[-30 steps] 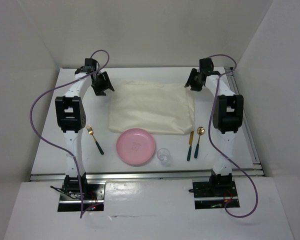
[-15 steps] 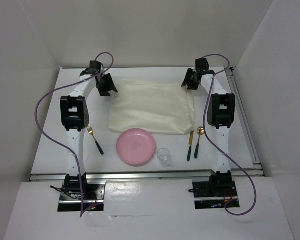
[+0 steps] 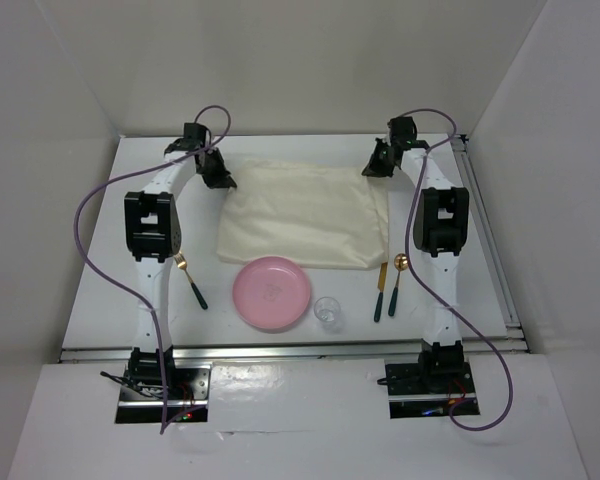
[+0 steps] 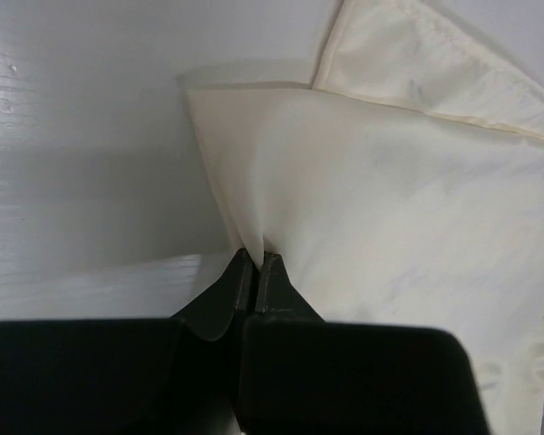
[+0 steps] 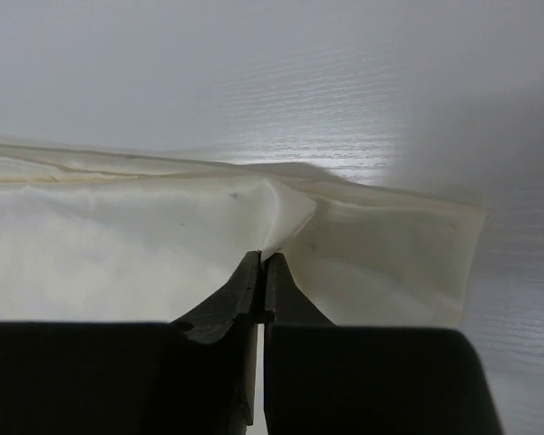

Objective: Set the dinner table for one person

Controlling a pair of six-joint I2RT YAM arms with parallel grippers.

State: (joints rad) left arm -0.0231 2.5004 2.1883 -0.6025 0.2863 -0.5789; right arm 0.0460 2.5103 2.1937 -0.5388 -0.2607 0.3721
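Pinching the cream cloth [image 3: 305,215] at its 2 far corners, the left gripper [image 4: 257,258] and right gripper [image 5: 261,263] each had jaws closed tight on a small raised fold of fabric. The cloth lay on the dinner table [image 3: 100,260], long axis running left to right between the 2 grippers, its body spreading from both toward the arm bases. Each arm held the corner on its own side, so any pull would probably need both moving together. The pink plate [image 3: 271,292] sat at the cloth's near edge.

Both arms' jaws now tight on cloth [image 3: 305,215] corners.
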